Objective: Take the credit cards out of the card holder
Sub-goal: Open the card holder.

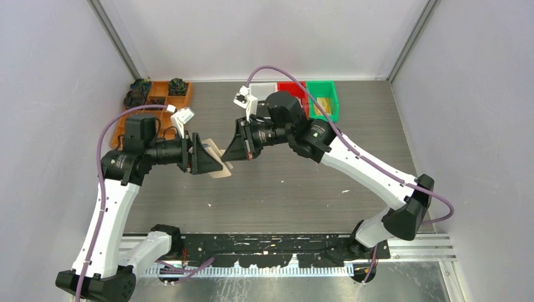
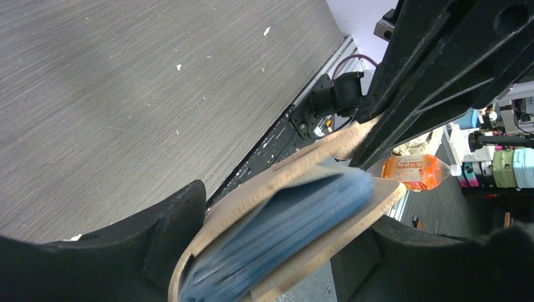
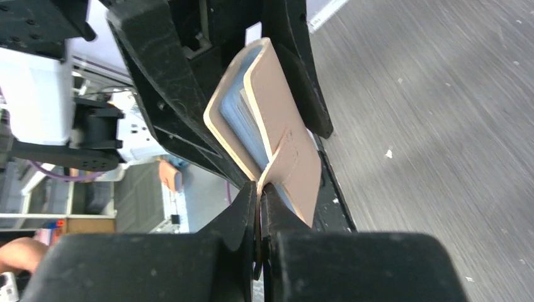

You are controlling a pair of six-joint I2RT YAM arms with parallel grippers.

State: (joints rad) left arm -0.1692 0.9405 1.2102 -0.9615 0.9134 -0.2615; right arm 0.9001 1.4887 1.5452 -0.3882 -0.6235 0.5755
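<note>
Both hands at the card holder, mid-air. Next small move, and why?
Probably close the left hand on the far flap of the card holder: the right hand is shut on one flap's edge, the left's fingers stand wide around it, and it is barely open.

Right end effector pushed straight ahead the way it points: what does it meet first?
The card holder it pinches at its tips; just behind that, probably the left end effector, though depth is unclear.

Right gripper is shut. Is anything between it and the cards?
Yes. The right gripper is shut on the tan cover of the card holder, not on a card. The holder is folded around its blue-grey inside, where no card shows clearly, and the open left gripper straddles it.
</note>
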